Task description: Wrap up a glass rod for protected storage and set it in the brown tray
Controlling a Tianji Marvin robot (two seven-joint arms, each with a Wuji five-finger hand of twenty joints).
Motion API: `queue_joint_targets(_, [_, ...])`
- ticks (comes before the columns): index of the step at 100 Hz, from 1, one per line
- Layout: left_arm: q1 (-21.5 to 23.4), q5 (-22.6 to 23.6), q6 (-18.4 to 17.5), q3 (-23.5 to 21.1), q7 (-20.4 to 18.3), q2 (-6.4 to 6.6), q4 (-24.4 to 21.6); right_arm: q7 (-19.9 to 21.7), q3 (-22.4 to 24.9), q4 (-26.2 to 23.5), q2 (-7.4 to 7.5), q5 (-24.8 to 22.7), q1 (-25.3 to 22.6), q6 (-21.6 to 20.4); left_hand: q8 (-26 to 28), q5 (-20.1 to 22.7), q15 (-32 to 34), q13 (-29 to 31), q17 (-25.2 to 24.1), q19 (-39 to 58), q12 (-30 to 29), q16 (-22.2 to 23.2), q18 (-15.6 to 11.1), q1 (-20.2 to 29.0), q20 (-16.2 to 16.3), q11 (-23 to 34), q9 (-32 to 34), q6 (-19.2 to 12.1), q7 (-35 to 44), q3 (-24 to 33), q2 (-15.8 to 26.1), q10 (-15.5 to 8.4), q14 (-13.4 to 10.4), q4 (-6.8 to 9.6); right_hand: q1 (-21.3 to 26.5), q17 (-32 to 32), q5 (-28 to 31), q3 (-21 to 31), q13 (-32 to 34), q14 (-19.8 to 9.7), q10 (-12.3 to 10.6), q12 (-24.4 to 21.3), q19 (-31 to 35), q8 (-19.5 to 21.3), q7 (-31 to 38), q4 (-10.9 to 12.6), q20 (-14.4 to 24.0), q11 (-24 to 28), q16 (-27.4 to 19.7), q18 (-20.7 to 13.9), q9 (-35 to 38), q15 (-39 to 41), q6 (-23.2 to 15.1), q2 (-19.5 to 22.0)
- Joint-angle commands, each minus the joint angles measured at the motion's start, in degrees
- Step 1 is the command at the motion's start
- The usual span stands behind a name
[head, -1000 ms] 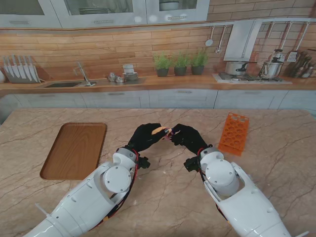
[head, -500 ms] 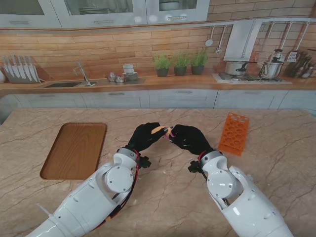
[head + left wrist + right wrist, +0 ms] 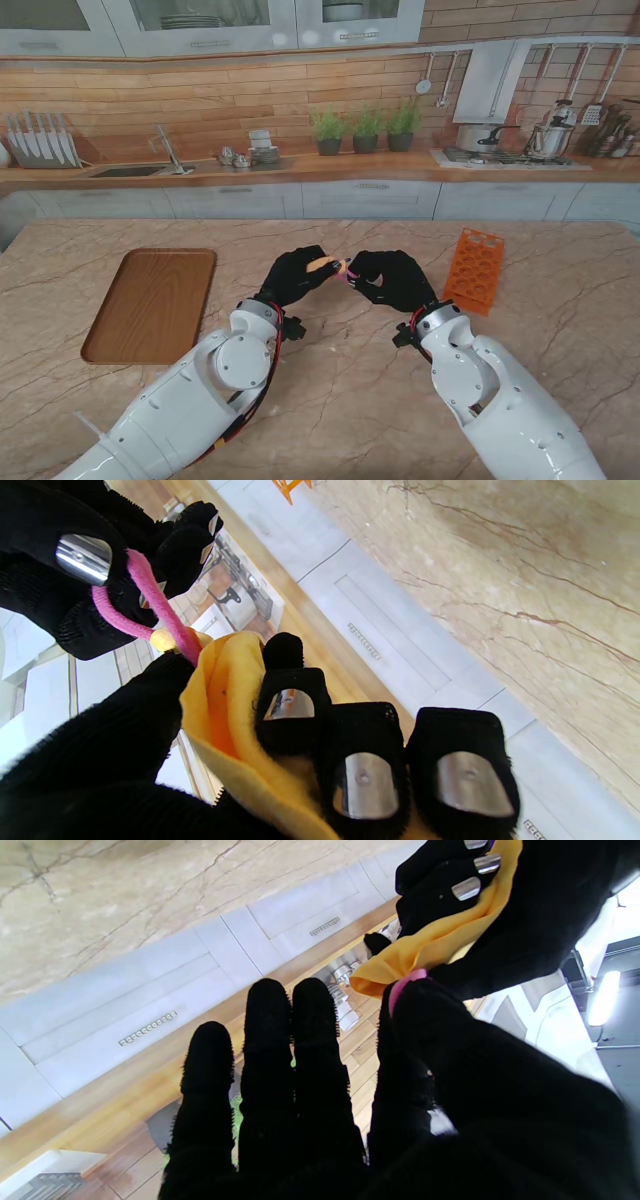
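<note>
Two black-gloved hands meet above the middle of the beige marble table (image 3: 560, 300), fingertips almost touching. The left hand (image 3: 292, 278) is clenched around a soft yellow cloth bundle (image 3: 235, 715), its thumb on one side and three metal-tipped fingers (image 3: 365, 780) pressing the fabric on the other; the glass rod itself cannot be seen, presumably inside the cloth, so the wrapped bundle sits in this hand, clear of the table. At the bundle's tip, a pink elastic band (image 3: 155, 605) loops around the gathered end of the cloth. The right hand (image 3: 393, 279), at about three o'clock from the left one, pinches that pink band between thumb and forefinger, the loop stretched over a fingertip; its other three fingers (image 3: 270, 1050) are extended and hold nothing. Outward from the hands, a flat brown wooden tray (image 3: 152, 303) with rounded corners lies at about nine o'clock, well apart from them, with nothing on it. An orange plastic test-tube rack (image 3: 473, 270) stands at about three o'clock, just beside the right hand.
</note>
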Motion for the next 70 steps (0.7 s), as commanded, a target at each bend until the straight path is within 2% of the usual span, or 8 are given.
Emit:
queue_joint_targets(1, [0.21, -0.35, 0.54, -0.16, -0.04, -0.28, -0.47, -0.49, 0.08, 0.11, 0.22, -0.32, 0.23, -0.94, 0.47, -2.52, 3.86, -0.54, 0.75, 14.94, 1.29, 0.42, -0.15, 11.54, 0.03, 6.53, 2.13, -2.19, -0.90, 4.34, -3.11, -7.56, -4.11, 1.56, 1.16, 0.16, 2.11, 2.50, 0.47, -2.40, -0.42, -0.65, 1.60, 1.68, 3.63, -1.47, -0.84, 1.33, 0.66, -0.27, 0.54, 1.30, -3.56, 1.94])
queue_joint_targets(3, [0.22, -0.42, 0.58, -0.15, -0.14, -0.27, -0.49, -0.57, 0.11, 0.22, 0.25, -0.53, 0.32, -1.18, 0.64, -2.71, 3.90, -0.54, 0.76, 14.94, 1.33, 0.45, -0.12, 11.71, 0.07, 6.57, 2.19, -2.34, -0.83, 4.30, -3.07, -6.92, -4.11, 1.49, 1.15, 0.14, 2.09, 2.48, 0.45, -2.42, -0.40, -0.64, 1.60, 1.72, 3.66, -1.50, -0.87, 1.37, 0.64, -0.28, 0.53, 1.28, -3.60, 1.96])
queue_joint_targets(27, [0.11, -0.78, 0.25, 0.10, -1.78, 0.09, -0.63, -2.50, 0.49, 1.68, 0.61, -4.18, 1.32, -3.99, 1.35, -1.12, 4.32, -0.53, 0.88, 14.94, 1.30, 0.65, -0.60, 10.41, 1.17, 6.29, 3.38, -0.95, 1.83, 6.73, -4.43, -7.73, -4.60, 2.12, 1.15, 0.11, 1.50, 1.99, 0.21, -2.60, -0.66, -0.61, 1.66, 1.92, 3.82, -1.78, -1.17, 1.50, 0.44, -0.40, 0.12, 1.05, -4.20, 2.46])
queue_joint_targets(41, [-0.08, -0.51, -0.36, 0.34, -2.38, 0.29, -0.49, -3.75, 0.82, 2.55, 0.80, -6.12, 1.78, -5.30, 0.48, 0.40, 4.57, -0.52, 0.92, 14.94, 1.30, 0.63, -0.73, 9.27, 1.72, 6.32, 3.89, -1.81, 2.08, 9.05, -5.92, -7.64, -4.66, 2.72, 1.34, 0.18, 1.43, 1.70, 0.23, -2.62, -0.74, -0.62, 1.76, 1.91, 3.93, -1.83, -1.36, 1.56, 0.34, -0.42, 0.04, 1.05, -4.39, 2.58])
queue_joint_targets(70, [-0.12, -0.27, -1.02, 0.80, -4.09, 0.79, -0.77, -5.12, 1.59, 3.10, 1.11, -8.56, 2.14, -6.61, -0.99, 2.53, 5.09, -0.52, 0.98, 14.94, 1.06, 0.62, -0.83, 8.30, 2.61, 7.10, 3.94, -2.14, 0.72, 11.21, -7.34, -7.57, -4.64, 2.82, 1.51, 0.30, 1.28, 1.33, 0.32, -2.63, -0.78, -0.68, 1.98, 1.68, 4.03, -2.08, -1.64, 1.53, 0.17, -0.39, -0.03, 1.07, -4.58, 2.80])
